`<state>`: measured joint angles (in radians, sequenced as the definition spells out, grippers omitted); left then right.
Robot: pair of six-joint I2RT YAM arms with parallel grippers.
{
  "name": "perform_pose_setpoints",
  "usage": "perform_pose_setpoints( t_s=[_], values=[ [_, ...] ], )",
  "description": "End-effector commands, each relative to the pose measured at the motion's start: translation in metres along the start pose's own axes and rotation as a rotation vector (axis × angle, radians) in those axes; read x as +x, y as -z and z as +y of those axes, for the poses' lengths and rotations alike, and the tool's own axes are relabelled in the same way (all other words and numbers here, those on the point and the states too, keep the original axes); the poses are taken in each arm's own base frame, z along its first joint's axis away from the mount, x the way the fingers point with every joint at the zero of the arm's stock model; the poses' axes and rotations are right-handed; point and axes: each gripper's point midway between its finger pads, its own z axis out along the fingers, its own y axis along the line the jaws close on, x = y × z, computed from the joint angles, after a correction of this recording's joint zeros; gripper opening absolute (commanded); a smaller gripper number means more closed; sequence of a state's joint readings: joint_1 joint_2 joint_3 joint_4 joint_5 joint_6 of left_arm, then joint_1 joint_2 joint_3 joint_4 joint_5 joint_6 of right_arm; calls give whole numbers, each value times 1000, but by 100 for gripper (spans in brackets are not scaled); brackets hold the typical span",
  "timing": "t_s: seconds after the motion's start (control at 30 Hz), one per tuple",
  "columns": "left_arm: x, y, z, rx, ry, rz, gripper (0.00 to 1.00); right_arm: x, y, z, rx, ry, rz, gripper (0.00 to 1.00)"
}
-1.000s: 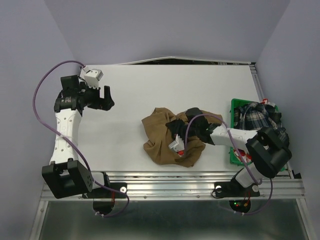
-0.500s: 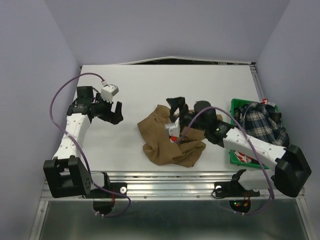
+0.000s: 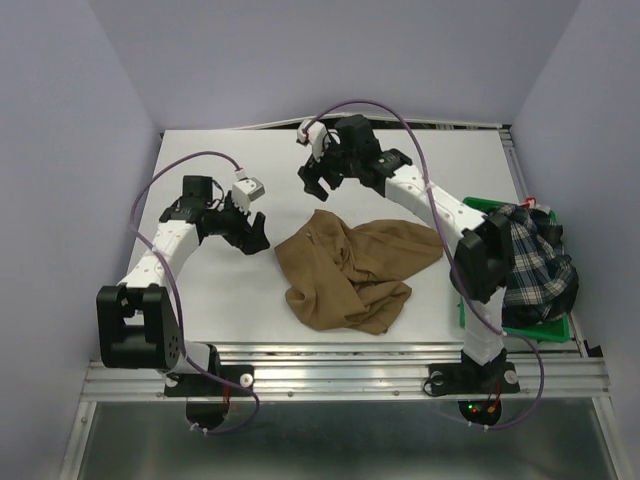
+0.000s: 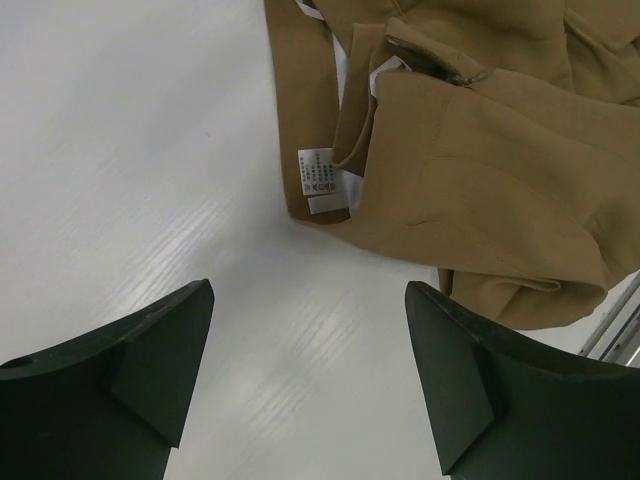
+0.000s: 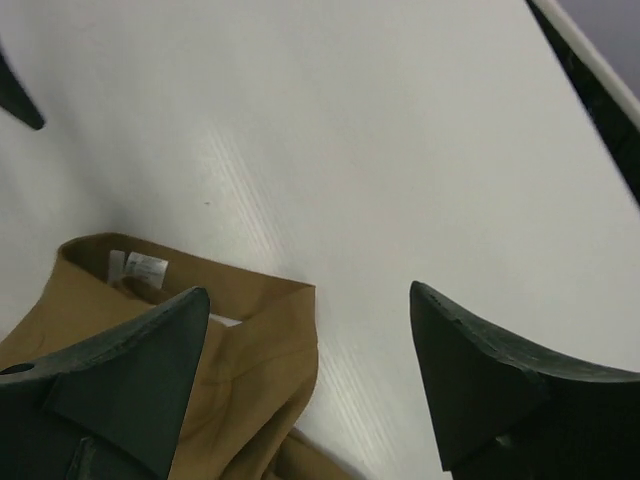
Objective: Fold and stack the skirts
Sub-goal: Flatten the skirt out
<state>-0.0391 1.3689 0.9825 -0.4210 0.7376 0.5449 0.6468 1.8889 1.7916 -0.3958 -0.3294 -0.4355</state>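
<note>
A tan-brown skirt (image 3: 355, 270) lies crumpled at the middle of the white table, its waistband and white label (image 4: 322, 180) turned toward the left. My left gripper (image 3: 255, 235) stands open just left of that skirt, a short gap from its edge, with bare table between its fingers (image 4: 150, 360). My right gripper (image 3: 318, 185) hovers open behind the skirt's upper left corner (image 5: 285, 300), holding nothing. A navy-and-white plaid skirt (image 3: 535, 255) is heaped in the green tray (image 3: 478, 207) at the right. The tan skirt (image 4: 480, 150) fills the upper right of the left wrist view.
The green tray sits at the table's right edge, beside the right arm's base. Purple cables loop over both arms. A metal rail (image 3: 350, 365) runs along the near edge. Lavender walls close in the table on three sides.
The right gripper let go of the tan skirt, rose off it and swung back to the far side. The skirt barely changed. The left gripper moved right toward the skirt's edge.
</note>
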Motion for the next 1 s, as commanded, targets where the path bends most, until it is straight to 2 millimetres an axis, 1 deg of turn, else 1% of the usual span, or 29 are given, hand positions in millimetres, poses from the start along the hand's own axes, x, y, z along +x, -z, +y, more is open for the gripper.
perform_pose_setpoints(
  t_s=[0.0, 0.03, 0.07, 0.1, 0.13, 0.17, 0.23, 0.3, 0.37, 0.4, 0.43, 0.47, 0.5, 0.53, 0.57, 0.6, 0.7, 0.73, 0.8, 0.83, 0.87, 0.9, 0.93, 0.97],
  values=[
    [5, -20, -5, 79, 18, -24, 87, 48, -24, -25, -24, -377, 166, 85],
    [4, -23, -5, 92, 27, -36, 87, 53, -33, -27, -23, -392, 179, 85],
    [5, -25, -6, 104, 43, -40, 86, 60, -38, -34, -14, -402, 188, 84],
    [7, -27, -9, 119, 57, -40, 86, 66, -45, -35, -15, -407, 203, 84],
    [8, -29, -11, 137, 67, -41, 86, 80, -56, -34, -25, -418, 225, 84],
    [10, -33, -15, 166, 86, -42, 85, 79, -60, -31, -43, -424, 219, 83],
    [12, -35, -18, 186, 98, -43, 85, 88, -68, -27, -69, -433, 229, 83],
    [12, -38, -20, 201, 97, -49, 85, 104, -75, -16, -115, -442, 257, 83],
    [9, -40, -20, 208, 93, -59, 86, 117, -79, -6, -157, -454, 279, 82],
    [8, -40, -21, 211, 102, -62, 86, 122, -79, 2, -194, -467, 289, 80],
    [6, -41, -21, 217, 103, -67, 87, 123, -79, 7, -216, -476, 292, 79],
    [3, -41, -21, 217, 102, -70, 87, 126, -77, 6, -225, -490, 295, 78],
    [2, -43, -23, 226, 95, -70, 88, 128, -77, 9, -238, -502, 298, 76],
    [1, -45, -24, 231, 91, -68, 88, 127, -77, 12, -255, -508, 294, 72],
    [0, -47, -26, 235, 86, -66, 88, 127, -77, 14, -261, -512, 297, 70],
    [-4, -51, -27, 231, 67, -62, 89, 132, -78, 16, -268, -522, 313, 66],
    [-4, -61, -27, 220, 59, -48, 89, 141, -79, 18, -280, -522, 342, 57],
    [-5, -65, -30, 223, 54, -39, 89, 147, -80, 20, -281, -525, 365, 56],
    [-2, -71, -30, 224, 64, -23, 89, 152, -80, 22, -289, -524, 384, 55],
    [-2, -72, -30, 226, 66, -22, 88, 156, -80, 23, -290, -532, 400, 54],
    [-2, -75, -32, 231, 65, -18, 85, 159, -78, 19, -283, -538, 402, 53],
    [-2, -76, -32, 231, 64, -16, 81, 159, -79, 19, -285, -537, 401, 52],
    [-3, -76, -32, 231, 61, -16, 78, 158, -79, 18, -283, -530, 397, 49],
    [-3, -76, -32, 231, 61, -16, 71, 158, -79, 18, -284, -525, 395, 43]
  ],
)
